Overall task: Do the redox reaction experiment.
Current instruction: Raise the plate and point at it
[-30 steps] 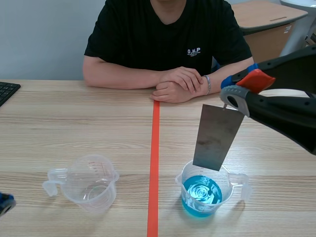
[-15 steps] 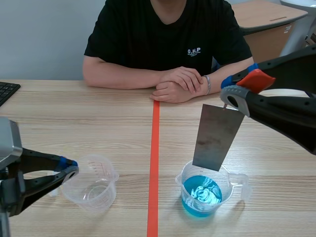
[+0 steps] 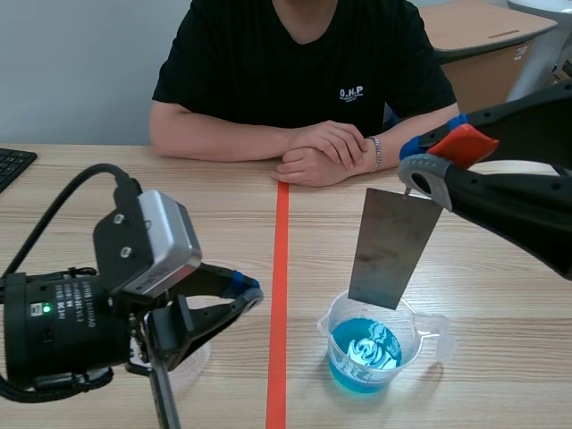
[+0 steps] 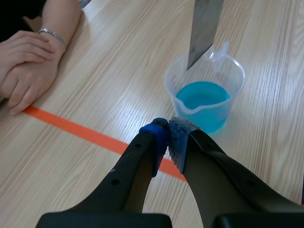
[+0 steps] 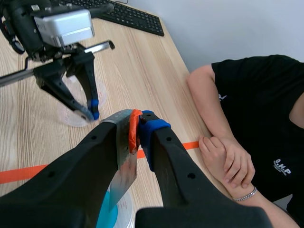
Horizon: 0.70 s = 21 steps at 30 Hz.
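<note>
Between the fingers of the right hand (image 3: pixel 418 175), a red clip holding a metal plate (image 3: pixel 391 246) is pinched, the grey and blue pads closed tight on it. The plate hangs down from that hand, slightly tilted. Straight below the hand stands a clear beaker (image 3: pixel 431 343) holding blue liquid (image 3: pixel 365 351). The plate's lower end sits over the beaker's mouth, about level with the rim. In the left wrist view its lowest corner is above the liquid and apart from it. The left hand (image 4: pixel 167 137) is closed on nothing, its blue and grey pads pressed together. It hovers over the counter (image 3: pixel 80 223), with the tape line (image 3: pixel 280 268) running under its fingertips. Ahead of this hand, on the far side of the tape, are the beaker and the hanging plate, well apart from its tips. In the right wrist view an empty beaker (image 5: pixel 69 116) stands on the counter under the left hand, and in the scene view the left arm hides most of it. Beyond both robot hands a person rests folded hands (image 3: pixel 323 154) on the counter by the far end of the tape. A keyboard (image 3: pixel 13 165) lies at the counter's edge, far out to the side of the left hand.
</note>
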Available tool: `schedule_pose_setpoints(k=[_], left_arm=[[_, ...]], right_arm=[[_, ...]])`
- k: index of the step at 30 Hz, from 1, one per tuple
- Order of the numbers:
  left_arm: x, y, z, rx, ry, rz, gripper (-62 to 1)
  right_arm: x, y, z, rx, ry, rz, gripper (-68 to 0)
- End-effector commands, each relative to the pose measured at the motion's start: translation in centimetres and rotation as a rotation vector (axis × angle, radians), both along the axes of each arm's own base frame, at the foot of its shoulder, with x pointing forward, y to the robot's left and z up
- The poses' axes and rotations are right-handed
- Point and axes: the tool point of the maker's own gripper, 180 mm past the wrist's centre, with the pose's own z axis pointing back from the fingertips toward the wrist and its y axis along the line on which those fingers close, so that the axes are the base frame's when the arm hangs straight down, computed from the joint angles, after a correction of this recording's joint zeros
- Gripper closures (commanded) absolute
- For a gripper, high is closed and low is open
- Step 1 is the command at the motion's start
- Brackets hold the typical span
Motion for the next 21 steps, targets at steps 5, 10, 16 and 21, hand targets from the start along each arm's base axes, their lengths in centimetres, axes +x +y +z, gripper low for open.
schedule_pose_setpoints(k=[5, 10, 16, 21], left_arm=[[0.7, -2.4, 0.4, -0.02, -0.032, -0.021, -4.4], [1.8, -2.8, -1.0, 0.002, -0.032, 0.0, -4.5], [2.5, -3.2, -1.9, 0.007, -0.027, 0.016, -4.5], [2.4, -4.0, -1.6, -0.01, -0.022, 0.016, -4.5]], right_arm=[[-0.4, 0.4, 0.9, 0.023, -0.013, 0.027, -1.7], [-0.4, 0.4, 0.9, 0.023, -0.013, 0.027, -1.7], [-0.4, 0.4, 0.9, 0.023, -0.013, 0.027, -1.7], [-0.4, 0.4, 0.9, 0.023, -0.013, 0.027, -1.7]])
